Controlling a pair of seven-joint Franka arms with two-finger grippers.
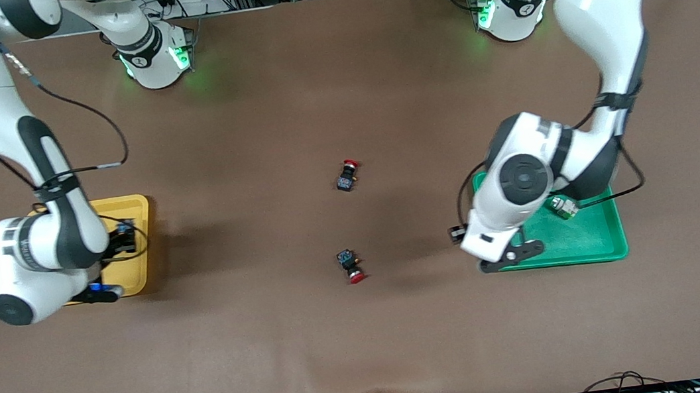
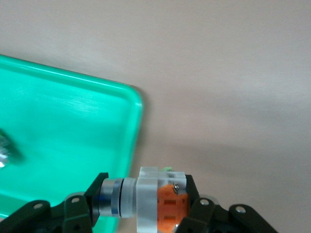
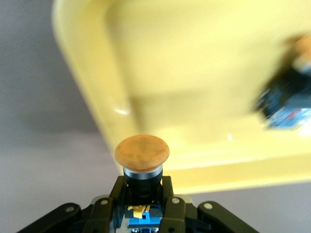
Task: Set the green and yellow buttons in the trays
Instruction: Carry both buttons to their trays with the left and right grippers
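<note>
Nearest the front camera on the brown table [image 1: 368, 341] lies a black-bodied switch with a red cap [image 1: 352, 267], and farther from the camera a second red-capped black switch [image 1: 347, 175], both mid-table and well apart from the trays.

Toward the left arm's end sits the shallow green plastic tray [image 1: 589, 240]. The left arm bends down at the elbow, its wrist over the tray's edge. The left gripper [image 2: 141, 206] is clamped on a white-bodied button with a silver tip and orange marking [image 2: 146, 196], held over the tray's rim. Another white-bodied button with green marking [image 1: 563, 206] lies in the tray.

Toward the right arm's end sits the shallow yellow plastic tray [image 1: 136, 249]. The right arm folds down over it. The right gripper [image 3: 143, 208] is closed on a black-bodied button with an orange-yellow round cap [image 3: 142, 153], over the tray's rim. Another black-bodied button [image 3: 286, 104], blurred, lies in that tray.
</note>
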